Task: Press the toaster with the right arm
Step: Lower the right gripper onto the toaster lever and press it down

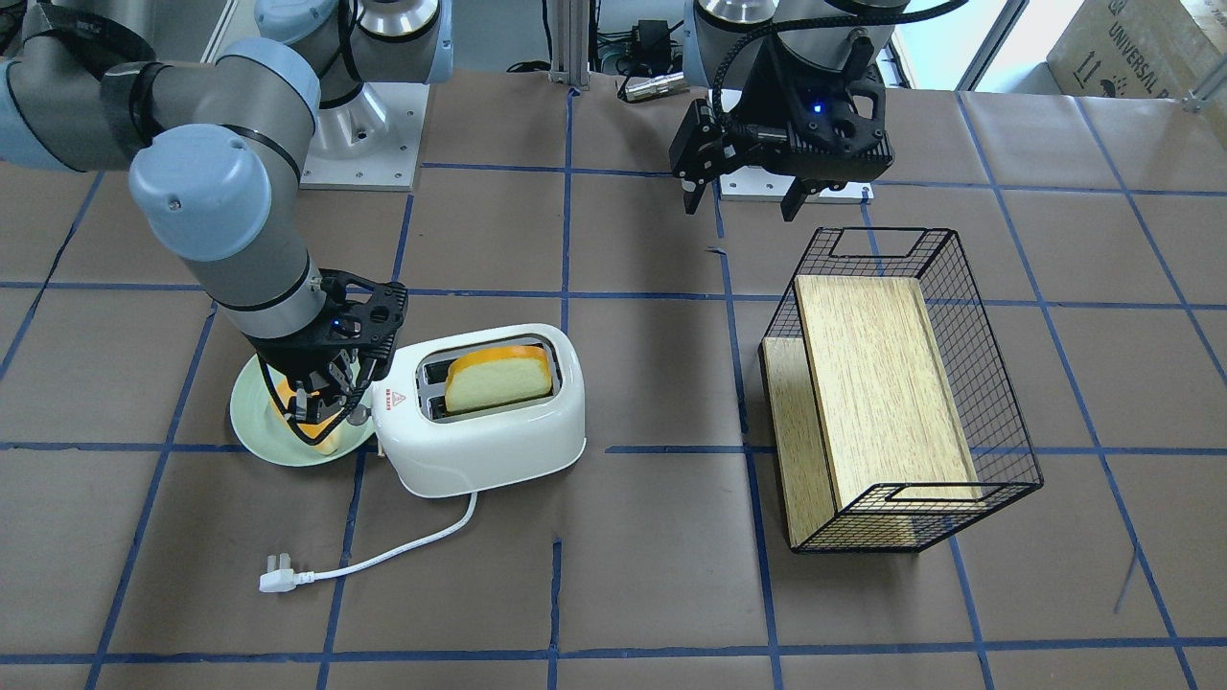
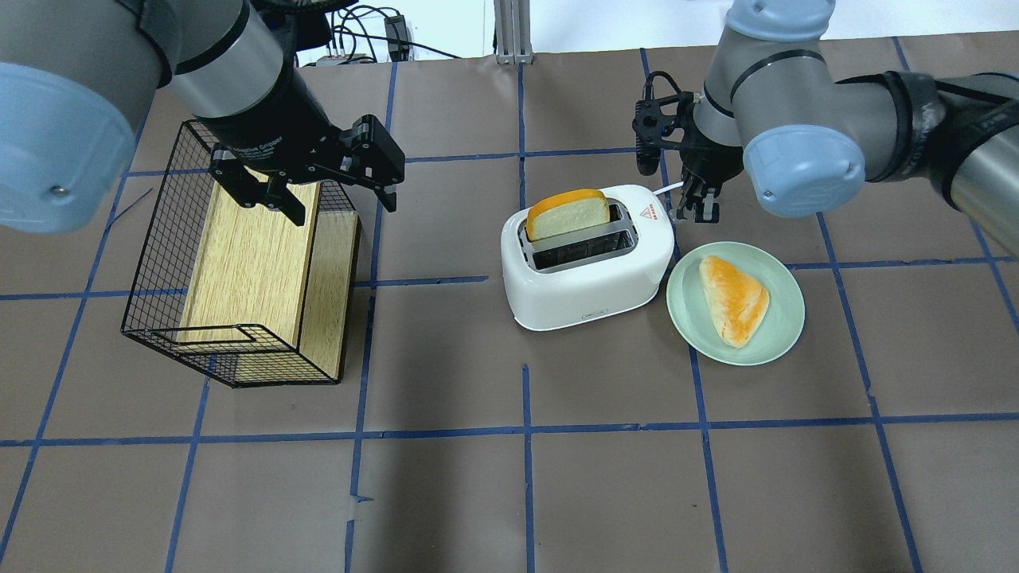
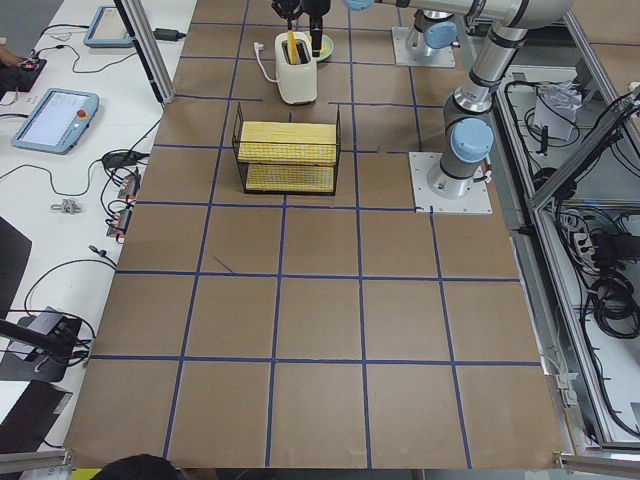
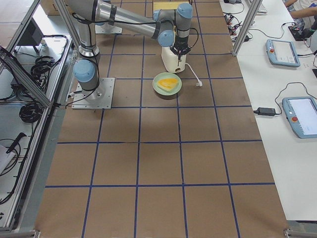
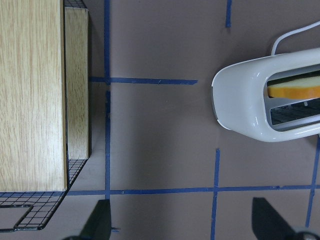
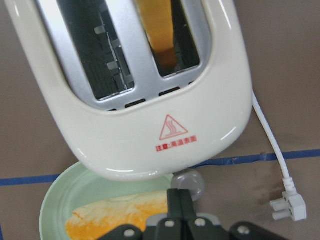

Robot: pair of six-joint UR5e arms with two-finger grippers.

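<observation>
– Toaster, rounded white plastic, two-slot (image 2: 589,270): where does the tool stand to it?
– Right tool (image 2: 699,208), black, two-finger: fingers pinched together, gripping nothing, pointing down at the toaster's knob end. Small silver knob (image 6: 187,182): just ahead of the fingertips in the wrist view. Contact: cannot tell.

– Location of the toaster itself?
– On the brown papered counter (image 2: 478,477), between a black wire basket (image 2: 159,263) and a pale green round plate (image 2: 784,278). The knob end is just beside the plate's rim. One orange-crusted bread slice (image 2: 569,215) stands high in the slot farther from the robot; the other slot is bare.

– Further out?
– Orange-glazed triangular pastry (image 2: 736,298) on the plate, below the right tool. White cord (image 1: 403,551) ends in a white plug (image 1: 278,580) lying loose on the counter. Left tool (image 2: 334,199): jaws spread, empty, over the counter between basket and toaster, well apart from the toaster.

– Hazards, as judged?
– Three.
  - The knob is small and rounded, so closed fingertips may slide off it down the toaster's end.
  - An off-centre push could tip or shove the light casing onto the plate and pastry.
  - With the plug loose, the slice may not stay down once pressed.
</observation>
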